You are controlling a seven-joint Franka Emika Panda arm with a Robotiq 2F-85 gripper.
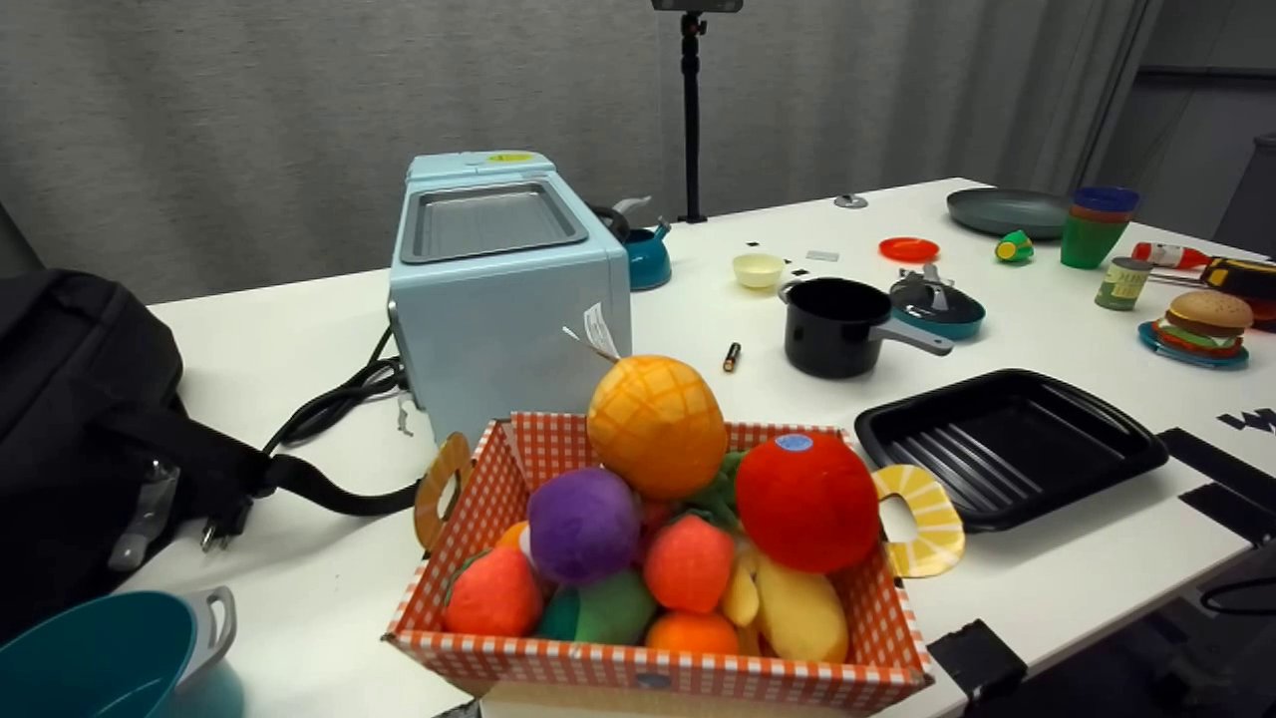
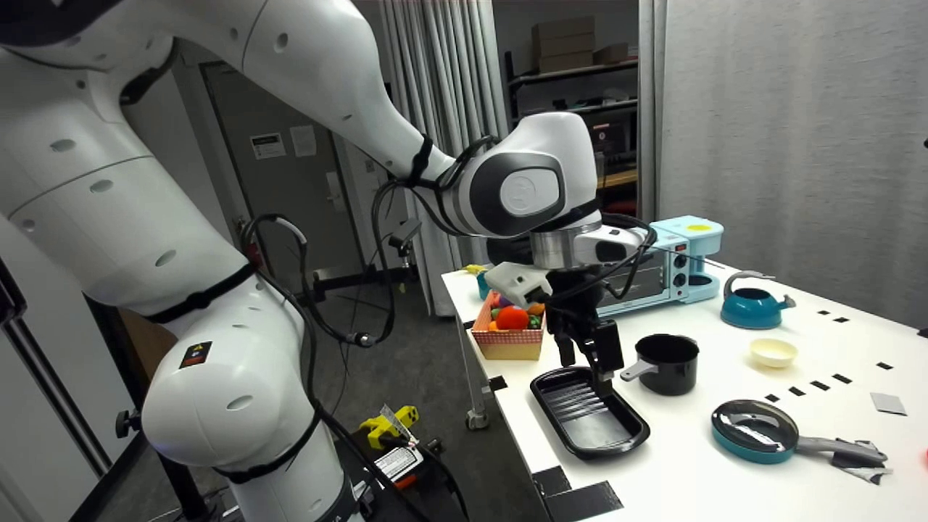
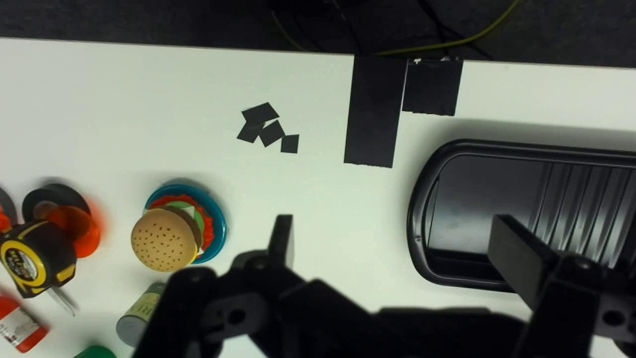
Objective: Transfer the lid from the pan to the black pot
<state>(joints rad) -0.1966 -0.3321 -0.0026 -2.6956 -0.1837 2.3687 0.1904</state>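
The lid (image 1: pixel 915 297) is round, dark and shiny, with a grey knob. It rests on a shallow teal pan (image 1: pixel 959 327) with a grey handle. Lid (image 2: pixel 754 422) and pan (image 2: pixel 754 454) also show in an exterior view. The black pot (image 1: pixel 829 334) stands upright beside the pan, uncovered, with a grey side handle; it also shows in an exterior view (image 2: pixel 670 370). My gripper (image 2: pixel 586 371) is open and empty above the grill tray, apart from pot and pan. In the wrist view the gripper (image 3: pixel 397 243) has widely spread fingers; lid, pan and pot are out of view there.
A ribbed black grill tray (image 2: pixel 591 428) lies under my gripper. A fruit basket (image 2: pixel 511 344), blue toaster oven (image 1: pixel 518 319), teal kettle (image 2: pixel 752 308) and cream bowl (image 2: pixel 773 353) stand around. A toy burger (image 3: pixel 166 238) sits nearby. A large dark grey pan (image 1: pixel 1007 212) lies at the far end.
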